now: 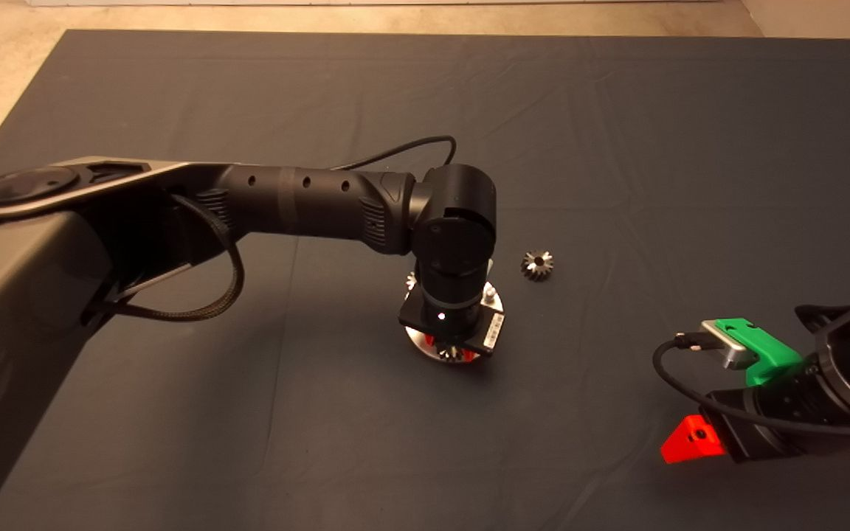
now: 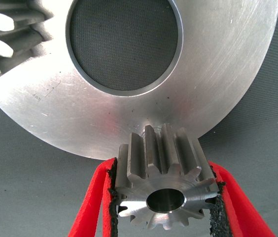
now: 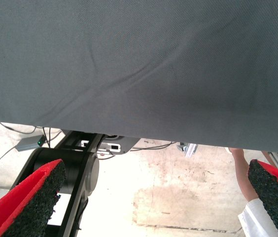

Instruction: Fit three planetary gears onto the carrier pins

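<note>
Your left tool (image 1: 451,346) stands straight down over the silver carrier disc (image 1: 416,341) near the middle of the dark mat (image 1: 617,147) in the head view. The arm hides most of the disc; only its rim, one carrier pin (image 1: 491,293) on the far side and a bit of red finger show. One planetary gear (image 1: 537,265) lies alone on the mat, just to the right of the disc and apart from it. Your right tool (image 1: 693,439) waits at the lower right edge, above the mat, with one red finger (image 1: 690,438) showing.

From the left wrist view, you see the left tool (image 2: 164,197) closed on a planetary gear (image 2: 164,185). The black pads (image 2: 113,195) press the teeth on both sides. This held gear is at the rim of the carrier disc (image 2: 218,84), in front of the large centre hole (image 2: 123,44). You cannot tell if it touches the disc or a pin. Another toothed gear (image 2: 11,34) sits on the disc to the left of the hole.

From the right wrist view, the right tool (image 3: 154,197) is wide, with nothing between its pads (image 3: 35,202). Behind it you see the mat (image 3: 139,64), the pale floor (image 3: 178,192), a black stand (image 3: 75,173) and a person's arm (image 3: 245,182).
</note>
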